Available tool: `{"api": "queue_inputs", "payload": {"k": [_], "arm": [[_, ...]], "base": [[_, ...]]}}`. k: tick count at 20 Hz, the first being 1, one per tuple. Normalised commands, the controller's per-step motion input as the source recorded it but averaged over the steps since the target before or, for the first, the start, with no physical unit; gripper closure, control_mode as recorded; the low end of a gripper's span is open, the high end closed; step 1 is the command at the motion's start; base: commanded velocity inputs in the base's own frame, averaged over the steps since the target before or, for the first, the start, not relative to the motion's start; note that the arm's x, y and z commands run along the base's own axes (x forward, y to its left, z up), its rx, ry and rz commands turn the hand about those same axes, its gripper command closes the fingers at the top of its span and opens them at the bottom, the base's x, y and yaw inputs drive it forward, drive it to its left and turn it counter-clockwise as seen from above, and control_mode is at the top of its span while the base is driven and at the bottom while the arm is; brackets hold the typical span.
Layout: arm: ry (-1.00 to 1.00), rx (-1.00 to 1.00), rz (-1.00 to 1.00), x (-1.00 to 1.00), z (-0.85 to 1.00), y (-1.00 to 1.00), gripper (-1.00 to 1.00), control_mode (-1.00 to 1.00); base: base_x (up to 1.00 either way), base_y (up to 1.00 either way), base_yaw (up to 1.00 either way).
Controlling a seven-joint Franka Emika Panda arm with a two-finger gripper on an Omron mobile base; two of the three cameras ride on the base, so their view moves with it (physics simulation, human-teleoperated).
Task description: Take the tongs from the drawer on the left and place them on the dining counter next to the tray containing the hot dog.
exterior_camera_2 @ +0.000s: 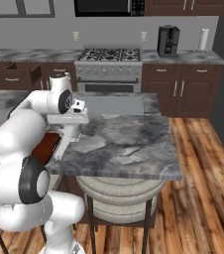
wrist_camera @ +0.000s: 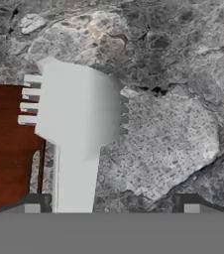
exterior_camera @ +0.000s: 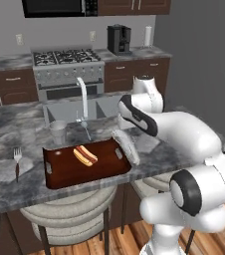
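Hanging over the marbled grey stone bench, the tool is spread apart, the slim pale grey metal tongs judged released beside the glossy reddish-brown rectangular tray.

Tongs handle end cut off at bottom edge; tray mostly behind arm

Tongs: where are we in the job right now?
Done: the tongs are out of the drawer and at the dining counter, beside the tray with the hot dog. In hand: the pincer stands open around the handle. Left: whether the tongs rest flat is unclear; then retreat.
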Motion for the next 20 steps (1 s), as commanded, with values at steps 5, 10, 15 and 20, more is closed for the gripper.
{"api": "queue_inputs", "payload": {"k": [5, 10, 15, 20], "arm": [[-0.29, 0.01, 0.0, -0.86, 0.68, 0.17, -1.0, -1.0], [-0.33, 0.0, 0.0, -1.0, -0.04, 0.09, -1.0, -1.0], [-0.47, 0.01, 0.0, -1.0, -0.09, -0.11, -1.0, -1.0], [-0.19, 0.02, -0.01, -0.18, 0.11, -0.04, -1.0, -1.0]], "base": [[0.0, 0.0, 0.0], [0.0, 0.0, 0.0], [0.0, 0.0, 0.0], [0.0, 0.0, 0.0]]}}
